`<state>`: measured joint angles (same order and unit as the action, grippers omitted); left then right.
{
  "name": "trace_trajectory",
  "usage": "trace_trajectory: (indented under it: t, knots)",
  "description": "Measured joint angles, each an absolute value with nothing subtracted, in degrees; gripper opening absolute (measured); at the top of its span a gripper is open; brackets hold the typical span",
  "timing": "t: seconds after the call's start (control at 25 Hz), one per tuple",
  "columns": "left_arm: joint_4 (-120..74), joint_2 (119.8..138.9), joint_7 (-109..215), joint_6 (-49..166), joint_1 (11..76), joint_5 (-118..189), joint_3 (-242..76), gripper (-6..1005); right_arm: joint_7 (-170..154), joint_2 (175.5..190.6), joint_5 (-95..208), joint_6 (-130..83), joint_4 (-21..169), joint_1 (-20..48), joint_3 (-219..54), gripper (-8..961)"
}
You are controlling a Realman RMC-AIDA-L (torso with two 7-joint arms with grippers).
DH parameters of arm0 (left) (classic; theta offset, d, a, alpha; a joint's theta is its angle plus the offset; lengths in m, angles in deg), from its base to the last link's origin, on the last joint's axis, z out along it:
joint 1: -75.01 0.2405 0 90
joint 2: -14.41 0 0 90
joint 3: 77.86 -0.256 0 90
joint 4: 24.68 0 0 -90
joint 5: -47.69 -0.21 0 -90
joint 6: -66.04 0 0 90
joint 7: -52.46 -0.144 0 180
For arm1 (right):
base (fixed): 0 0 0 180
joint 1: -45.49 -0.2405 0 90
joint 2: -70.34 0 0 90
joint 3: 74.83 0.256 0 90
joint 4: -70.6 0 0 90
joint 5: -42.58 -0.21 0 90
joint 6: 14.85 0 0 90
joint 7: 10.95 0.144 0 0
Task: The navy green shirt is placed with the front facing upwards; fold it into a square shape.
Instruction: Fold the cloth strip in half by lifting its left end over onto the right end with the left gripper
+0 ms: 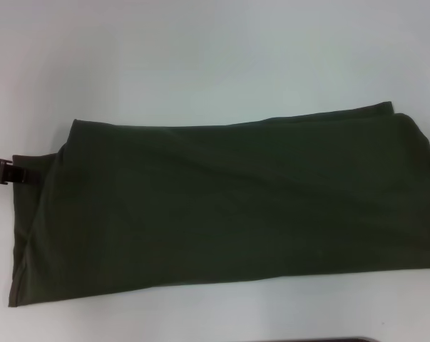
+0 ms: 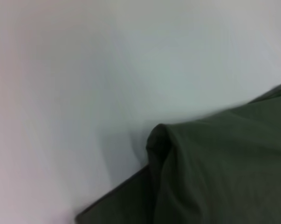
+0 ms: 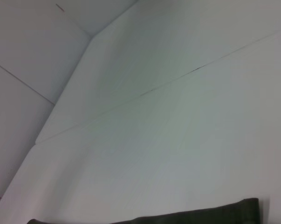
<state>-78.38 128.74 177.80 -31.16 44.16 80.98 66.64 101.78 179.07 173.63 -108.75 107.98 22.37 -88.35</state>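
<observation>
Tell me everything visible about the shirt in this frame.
The shirt is dark olive green, soft matte cloth, folded into a long band lying flat across the white table. Only plain fabric shows, with no lettering. Its left end is bunched and slightly lifted where the left gripper meets its edge. Shallow wrinkles run along it.

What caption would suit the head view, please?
Folded navy green shirt lies on the white table, left gripper at its edge.

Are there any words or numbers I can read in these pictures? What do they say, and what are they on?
None: no words, numbers or signs can be read in any view.
The navy green shirt lies folded on the white table with only plain green fabric showing, no lettering or label.
The left gripper at the shirt's edge shows no markings either.
</observation>
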Motion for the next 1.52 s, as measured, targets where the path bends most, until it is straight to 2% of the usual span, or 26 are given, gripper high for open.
trace_trajectory:
  t: [0.48, 0.68, 0.92, 1.16, 1.36, 1.52]
  knots:
    - [-78.65, 129.27, 180.49, -30.38, 44.17, 79.81, 67.3, 81, 101.09, 179.09, 173.38, -108.65, 108.27, 22.2, -88.4, 895]
    - [-78.69, 129.83, 180.29, -29.71, 44.0, 80.16, 68.05, 164, 100.46, 179.12, 172.19, -108.76, 108.26, 22.28, -88.39, 895]
    - [-78.6, 130.36, 178.09, -28.32, 44.28, 85.02, 69.02, 404, 100.03, 179.18, 171.31, -108.8, 107.97, 22.36, -88.38, 896]
    - [-78.46, 131.25, 175.78, -27.35, 44.82, 88.82, 69.58, 528, 99.53, 179.33, 170.63, -108.9, 107.89, 22.3, -88.41, 896]
    - [-77.91, 132.69, 173.03, -25.01, 45.86, 92.85, 70.06, 632, 98.64, 179.83, 170.62, -108.58, 107.96, 22.21, -88.37, 896]
    - [-76.79, 133.78, 171.36, -22.26, 46.8, 97.35, 70.52, 759, 98.68, 180.04, 170.62, -108.29, 108.33, 21.97, -88.37, 896]
